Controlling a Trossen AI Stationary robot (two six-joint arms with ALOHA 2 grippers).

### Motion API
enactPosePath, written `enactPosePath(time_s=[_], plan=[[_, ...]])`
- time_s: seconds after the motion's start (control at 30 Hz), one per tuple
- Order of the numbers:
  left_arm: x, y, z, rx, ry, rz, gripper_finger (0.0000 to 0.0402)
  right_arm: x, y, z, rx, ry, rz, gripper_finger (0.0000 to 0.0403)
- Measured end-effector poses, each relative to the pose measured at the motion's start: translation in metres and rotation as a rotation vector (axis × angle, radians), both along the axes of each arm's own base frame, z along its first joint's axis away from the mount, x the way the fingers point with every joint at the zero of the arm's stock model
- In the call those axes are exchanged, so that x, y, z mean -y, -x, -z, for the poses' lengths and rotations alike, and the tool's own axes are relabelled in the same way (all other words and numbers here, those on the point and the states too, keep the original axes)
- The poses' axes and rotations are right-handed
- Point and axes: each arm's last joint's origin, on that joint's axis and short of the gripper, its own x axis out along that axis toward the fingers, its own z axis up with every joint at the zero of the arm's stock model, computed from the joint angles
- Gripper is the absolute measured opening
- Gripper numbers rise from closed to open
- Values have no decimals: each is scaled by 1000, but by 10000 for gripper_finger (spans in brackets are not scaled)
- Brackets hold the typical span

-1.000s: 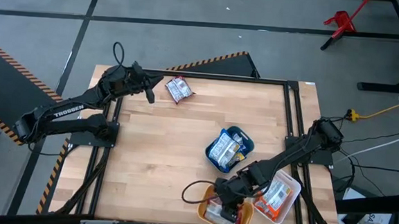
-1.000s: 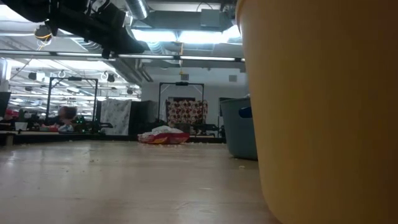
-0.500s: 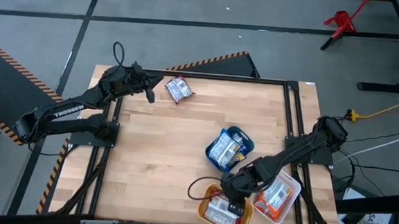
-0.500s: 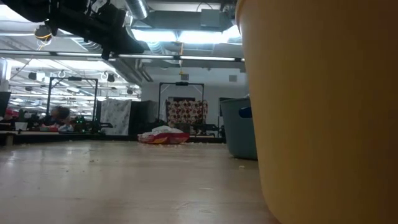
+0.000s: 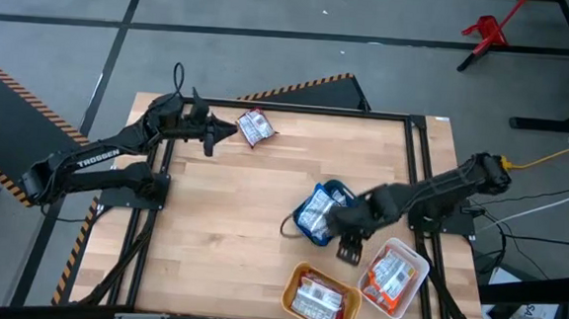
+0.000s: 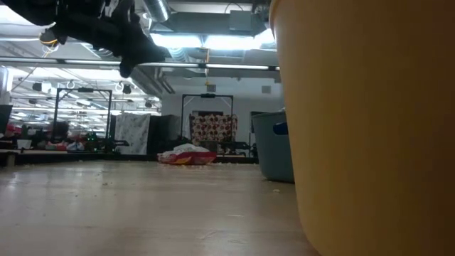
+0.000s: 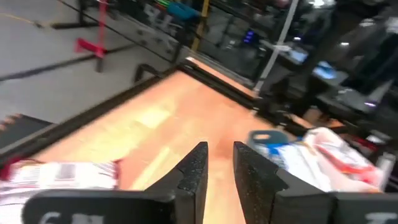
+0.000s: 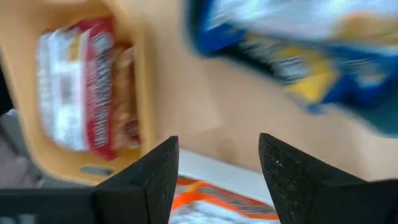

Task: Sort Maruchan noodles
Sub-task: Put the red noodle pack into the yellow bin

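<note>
1. Take the teal tray point(image 5: 347, 195) near the table's middle as your landmark. It holds blue-and-white packets point(image 5: 318, 212), piled above its rim.
2. Toward the near edge from it, the orange tray point(image 5: 294, 282) holds a red-and-white packet point(image 5: 317, 300). Beside that, toward the right arm's side, the white tray point(image 5: 414, 282) holds an orange packet point(image 5: 388, 275).
3. One loose red-and-white packet point(image 5: 255, 127) lies well apart from the teal tray, near the far rail. By my judgement it is the only piece left to sort; the rest looks done.
4. Your left gripper point(image 5: 210, 136) hangs just beside that loose packet, fingers narrowly parted with nothing between them.
5. Your right gripper point(image 5: 347, 250) hangs between the teal tray and the two near trays, fingers moderately apart and empty.
6. The wooden table point(image 5: 221, 225) is bare between the loose packet and the teal tray, giving open room for a carry. Mind the black frame rail point(image 5: 317, 110) close behind the loose packet.
</note>
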Motion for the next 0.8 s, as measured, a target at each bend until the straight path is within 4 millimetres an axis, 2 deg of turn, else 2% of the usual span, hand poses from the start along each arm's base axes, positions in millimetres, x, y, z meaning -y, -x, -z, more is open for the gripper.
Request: enactPosePath(time_s=[0.17,0.33,0.53,0.7,0.8], plan=[[1,0,-1,25,62,17,92,41,7,-18,69,129,44,207],[0,0,0,33,97,-27,110,84,2,-31,209,311,95,207],[-8,4,0,62,180,-263,111,139,-21,-35,396,415,105,207],[-14,11,2,64,248,-230,110,190,-51,-31,569,552,227,207],[-19,11,10,22,306,-246,110,219,-70,-21,677,548,293,207]])
